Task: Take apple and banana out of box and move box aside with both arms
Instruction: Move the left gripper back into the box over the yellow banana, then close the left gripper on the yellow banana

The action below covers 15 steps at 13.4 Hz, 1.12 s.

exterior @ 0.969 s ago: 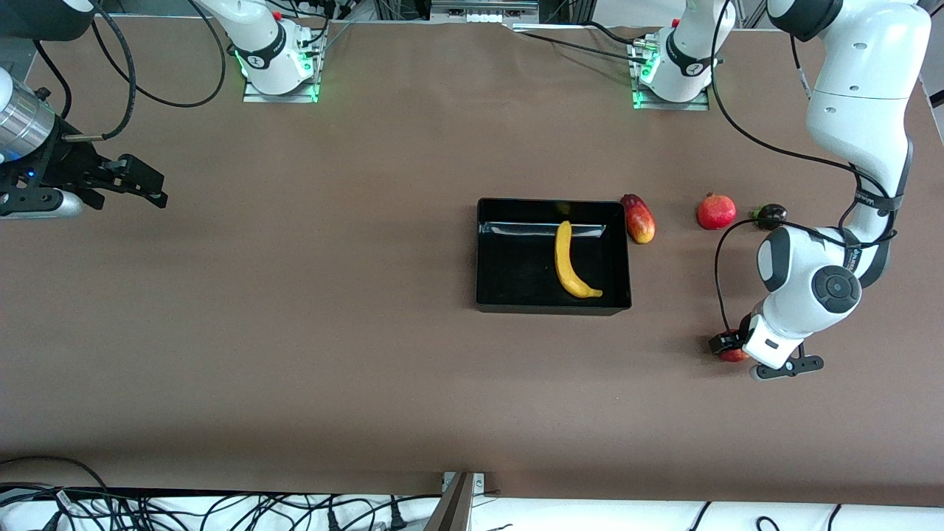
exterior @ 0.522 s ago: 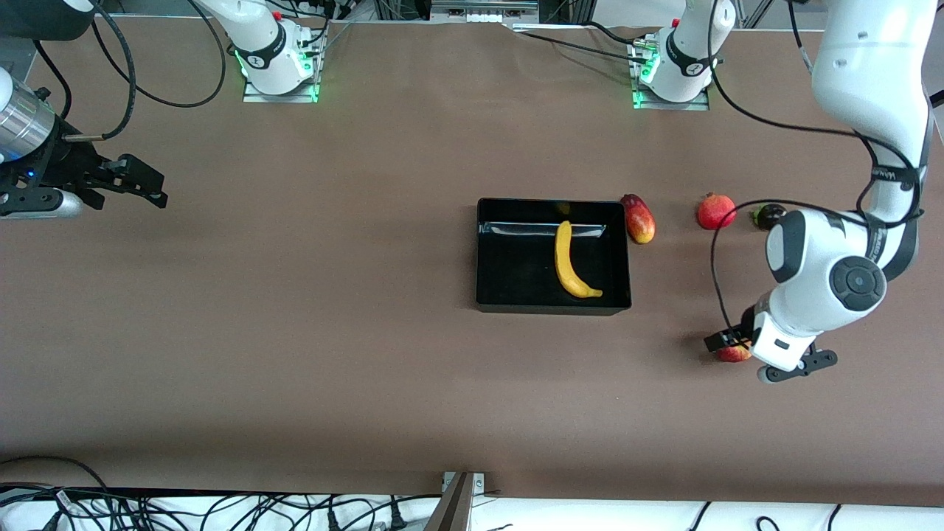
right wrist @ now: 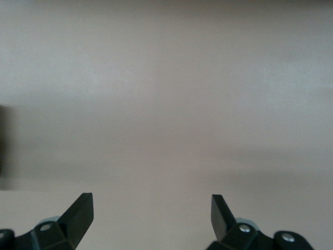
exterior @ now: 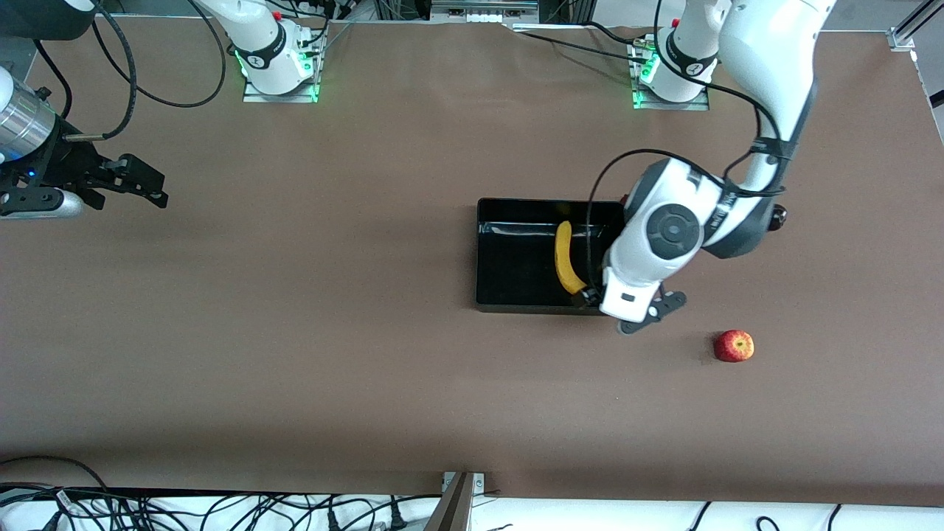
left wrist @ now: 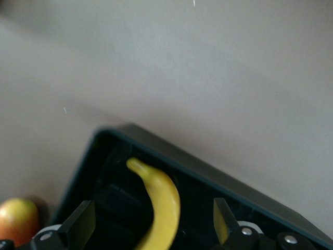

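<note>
A: The small round red apple (exterior: 734, 346) with yellowish streaks sits on the brown tabletop (exterior: 332, 354), lower right of the front view, well clear of the glossy black plastic box (exterior: 509, 254). The long curved yellow banana (exterior: 566, 259) lies inside, in the half toward the left arm's end.

B: And the left pincer (exterior: 614, 311) hangs over the box's corner nearest the camera, fingers spread wide, nothing between them. In its wrist view the banana (left wrist: 158, 208) runs up between the two fingers (left wrist: 78, 224).

A: That's the key: the banana's long axis runs from the camera-side wall toward the bases, its lower tip right under that pincer. I'd say the left arm is far closer.

B: The right pincer (exterior: 140, 184) waits at the upper left of the front view, fingers apart, over bare tabletop.
</note>
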{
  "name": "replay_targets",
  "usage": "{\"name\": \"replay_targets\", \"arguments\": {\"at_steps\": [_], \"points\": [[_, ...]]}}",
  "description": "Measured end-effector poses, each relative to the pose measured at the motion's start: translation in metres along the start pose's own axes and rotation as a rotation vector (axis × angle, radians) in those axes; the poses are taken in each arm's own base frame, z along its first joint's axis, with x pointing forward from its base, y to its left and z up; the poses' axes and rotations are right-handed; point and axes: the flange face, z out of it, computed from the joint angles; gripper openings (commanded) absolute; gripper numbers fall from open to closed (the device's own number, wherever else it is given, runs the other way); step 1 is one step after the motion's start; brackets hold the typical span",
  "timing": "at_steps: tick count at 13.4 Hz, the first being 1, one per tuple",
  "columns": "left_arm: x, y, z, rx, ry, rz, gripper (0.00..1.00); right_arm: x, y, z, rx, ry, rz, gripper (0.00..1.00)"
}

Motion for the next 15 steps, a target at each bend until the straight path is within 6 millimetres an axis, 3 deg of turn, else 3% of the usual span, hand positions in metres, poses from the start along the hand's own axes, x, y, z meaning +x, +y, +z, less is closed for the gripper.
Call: {"name": "replay_targets", "arguments": {"at_steps": [2,8,15], "points": [[-0.023,0.007,0.014,0.018,-0.027,-0.003,1.00,0.000,0.000,0.000,0.000,0.000,0.000,1.00],[-0.065,0.003,0.068,0.064,-0.042,-0.003,1.00,0.000,0.000,0.000,0.000,0.000,0.000,1.00],[-0.093,-0.007,0.109,0.046,-0.011,0.006,1.00,0.000,0.000,0.000,0.000,0.000,0.000,1.00]]}}
